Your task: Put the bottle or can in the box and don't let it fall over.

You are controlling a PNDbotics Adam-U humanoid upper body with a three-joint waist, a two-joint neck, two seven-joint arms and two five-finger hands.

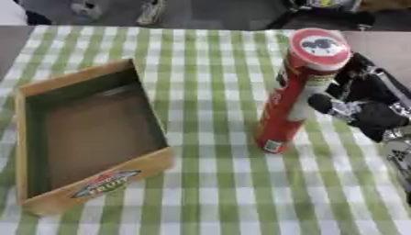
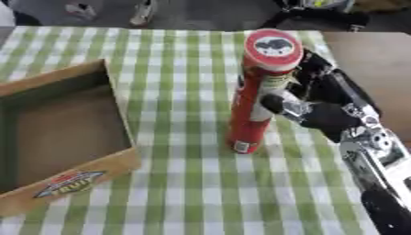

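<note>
Right hand (image 2: 321,110) reaching for the tall red can (image 2: 258,92) right of frame centre; best kept upright while carried left into the wooden box (image 1: 48,197).

1. The place looks like a staged test room or lab dressed as a home table, though the exact kind of room cannot be told.
2. A green-and-white checked tablecloth (image 1: 208,183) covers the work surface, picnic style.
3. Beyond the far edge lies a bare grey floor (image 1: 208,13).
4. Dark equipment legs or stands (image 2: 321,16) rest on that floor.
5. Shoes (image 2: 144,11) of someone standing show there too.
</note>
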